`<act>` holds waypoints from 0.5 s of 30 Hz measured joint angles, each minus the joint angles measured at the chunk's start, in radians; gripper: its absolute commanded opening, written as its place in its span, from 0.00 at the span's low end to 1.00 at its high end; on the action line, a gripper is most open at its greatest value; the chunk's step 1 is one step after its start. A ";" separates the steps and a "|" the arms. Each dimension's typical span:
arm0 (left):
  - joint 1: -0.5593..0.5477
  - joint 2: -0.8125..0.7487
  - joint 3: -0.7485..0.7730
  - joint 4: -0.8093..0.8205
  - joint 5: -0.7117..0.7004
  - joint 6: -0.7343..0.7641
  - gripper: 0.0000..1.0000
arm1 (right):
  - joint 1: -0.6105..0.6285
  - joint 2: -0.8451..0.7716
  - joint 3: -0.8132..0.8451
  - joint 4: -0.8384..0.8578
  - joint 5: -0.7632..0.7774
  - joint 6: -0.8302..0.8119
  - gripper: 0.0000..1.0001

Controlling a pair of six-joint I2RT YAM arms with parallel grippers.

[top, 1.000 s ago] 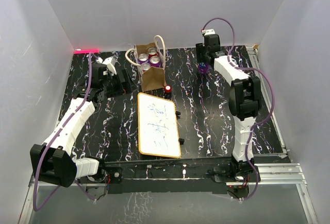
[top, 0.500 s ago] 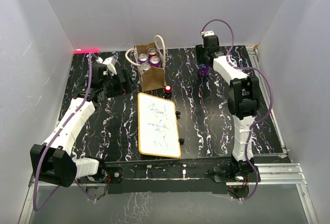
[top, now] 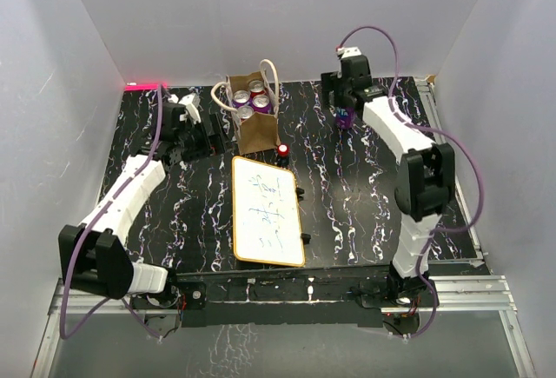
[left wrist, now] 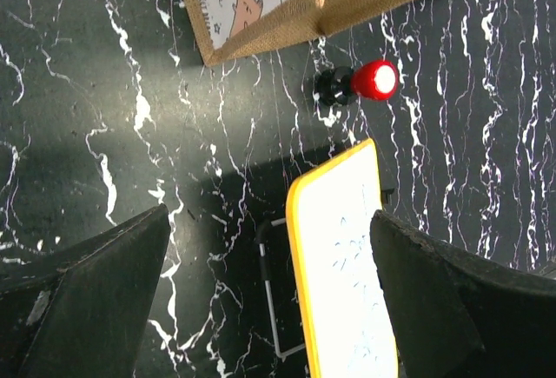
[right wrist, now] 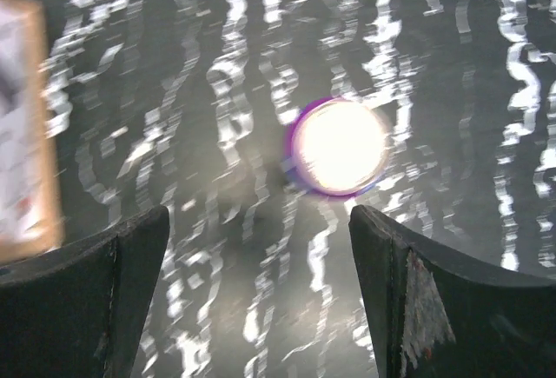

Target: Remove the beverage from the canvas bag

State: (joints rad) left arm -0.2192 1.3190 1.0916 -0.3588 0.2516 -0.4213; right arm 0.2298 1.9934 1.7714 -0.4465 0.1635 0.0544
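At the far right of the black, white-veined marble-pattern table (top: 347, 195), a purple beverage can (right wrist: 339, 146) stands upright outside the bag. The right gripper (right wrist: 258, 222) is over it with its jaws spread wide, and neither finger touches the can. The tan-brown canvas bag with cream loop handles (top: 254, 130) stands at far centre with four more cans (top: 261, 100) inside. Just beside it to the left, the left gripper (left wrist: 269, 215) hangs with jaws wide apart and empty, near a yellow-framed whiteboard (top: 267, 211).
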 measured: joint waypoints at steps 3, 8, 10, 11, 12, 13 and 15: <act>0.002 0.065 0.046 0.010 -0.001 -0.008 0.94 | 0.083 -0.129 -0.140 0.013 -0.043 0.042 0.77; 0.011 0.183 0.148 0.043 -0.002 -0.027 0.89 | 0.238 -0.215 -0.205 0.027 -0.129 0.109 0.64; 0.014 0.215 0.176 0.057 -0.008 -0.031 0.88 | 0.277 -0.224 -0.205 0.037 -0.157 0.132 0.60; 0.014 0.229 0.191 0.062 -0.013 -0.032 0.87 | 0.291 -0.226 -0.205 0.045 -0.172 0.139 0.59; 0.015 0.244 0.207 0.068 -0.019 -0.032 0.86 | 0.303 -0.227 -0.204 0.056 -0.187 0.147 0.58; 0.015 0.260 0.224 0.074 -0.023 -0.032 0.84 | 0.313 -0.225 -0.201 0.063 -0.200 0.155 0.58; 0.015 0.298 0.263 0.082 -0.029 -0.031 0.82 | 0.330 -0.210 -0.173 0.063 -0.214 0.160 0.55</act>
State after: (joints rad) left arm -0.2039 1.6173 1.3548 -0.2764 0.2226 -0.4519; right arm 0.5602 1.7836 1.5986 -0.3836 -0.0502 0.2142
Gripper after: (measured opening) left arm 0.851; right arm 0.583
